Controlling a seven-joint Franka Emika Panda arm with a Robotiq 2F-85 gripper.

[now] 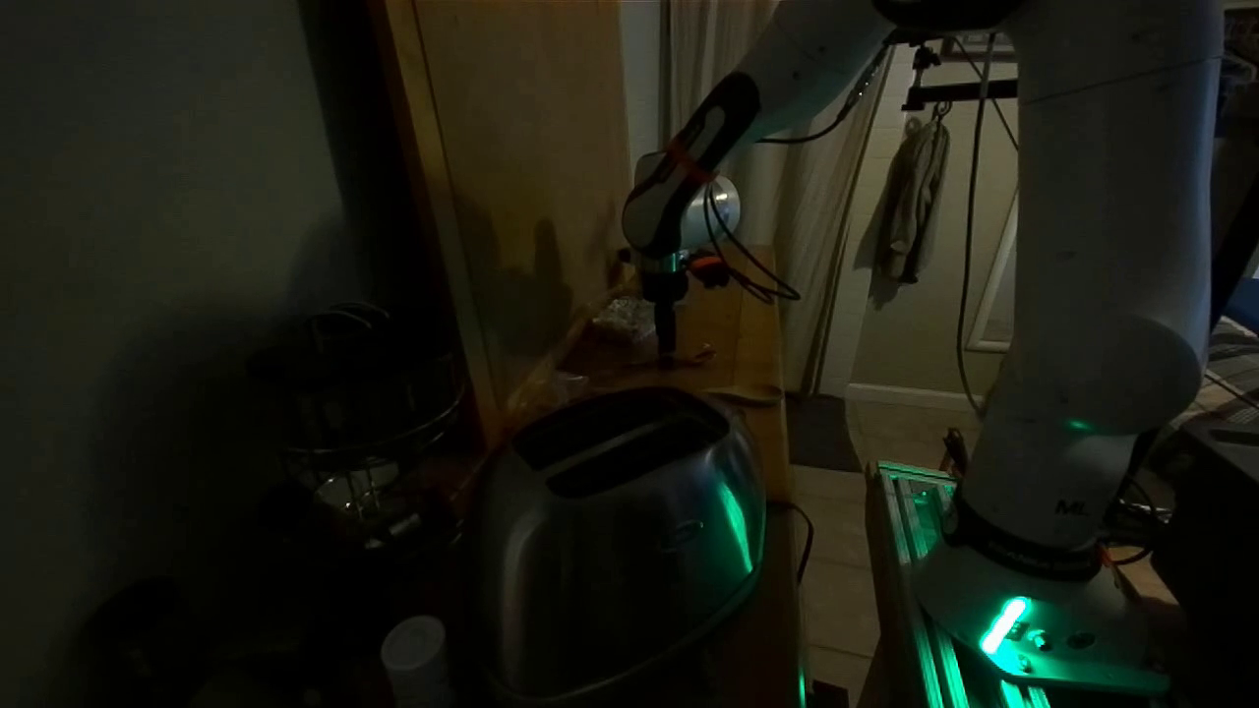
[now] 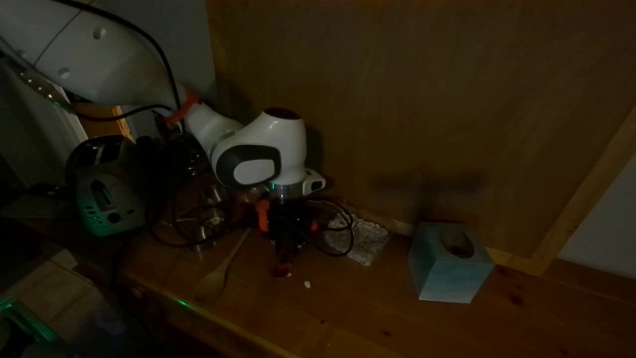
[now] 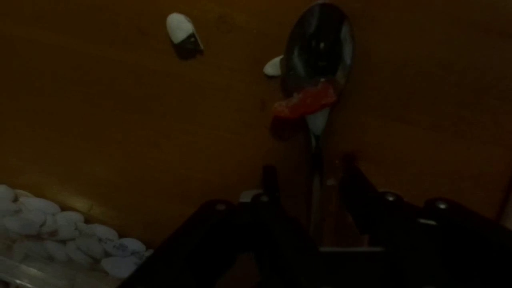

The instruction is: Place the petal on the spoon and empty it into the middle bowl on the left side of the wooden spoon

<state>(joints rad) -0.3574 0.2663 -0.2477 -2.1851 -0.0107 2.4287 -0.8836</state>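
Nearest to us, in an exterior view, the wooden spoon lay on the table, its scoop towards the near edge and its handle slanting away to the far right. Off to its right, about as near, we saw a loose white chip. A little farther in was the metal spoon, which we saw best in the wrist view: the red petal lay across it where the scoop narrowed into the handle, one end jutting out on the left past the spoon. A second white chip lay at the scoop's left edge; whether it was partly underneath we could not tell. The gripper pointed down over the handle with its fingers partly spread; the handle ran between them with a gap showing on either side, so it had hold of nothing. Farther back and to the right, in an exterior view, we found a clear bag of white chips, then a pale blue tissue box. At the far left stood the toaster. Behind the table rose a wooden panel, and farthest off, in an exterior view, we made out a curtain and, to its right, a hanging garment.
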